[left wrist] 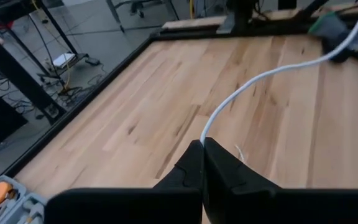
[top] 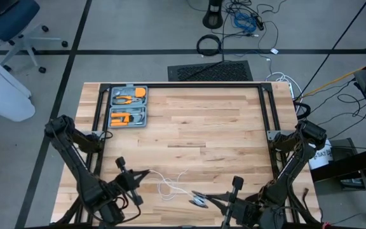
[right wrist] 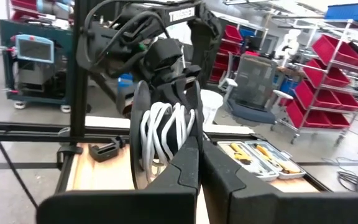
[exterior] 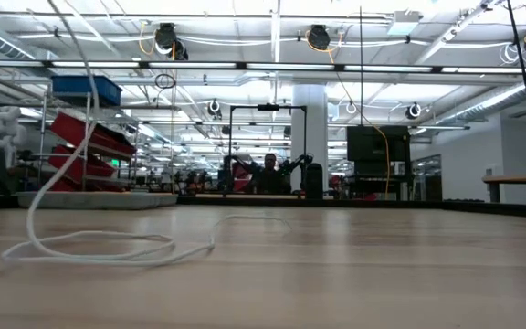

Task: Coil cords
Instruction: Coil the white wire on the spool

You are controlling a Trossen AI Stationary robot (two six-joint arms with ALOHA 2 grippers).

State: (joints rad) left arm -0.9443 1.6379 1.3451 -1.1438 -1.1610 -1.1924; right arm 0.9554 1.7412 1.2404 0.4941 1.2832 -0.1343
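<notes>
Pinching the white cord [left wrist: 260, 79], the left gripper [left wrist: 202, 144] has its fingers fully closed above the table's [top: 221, 121] front left part. The right gripper [right wrist: 199, 142], at 5 o'clock, is clamped on the reel [right wrist: 160, 140], with cord wound inside.

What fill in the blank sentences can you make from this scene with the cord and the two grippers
1. The left gripper is shut on the thin white ____.
2. The right gripper holds the round reel, which has white cord ____ on it.
3. The grey tool case lies at the table's far ____ corner in the high view.
4. Loose cord lies on the table ____ the two grippers.

Missing words: cord; wound; left; between
</notes>
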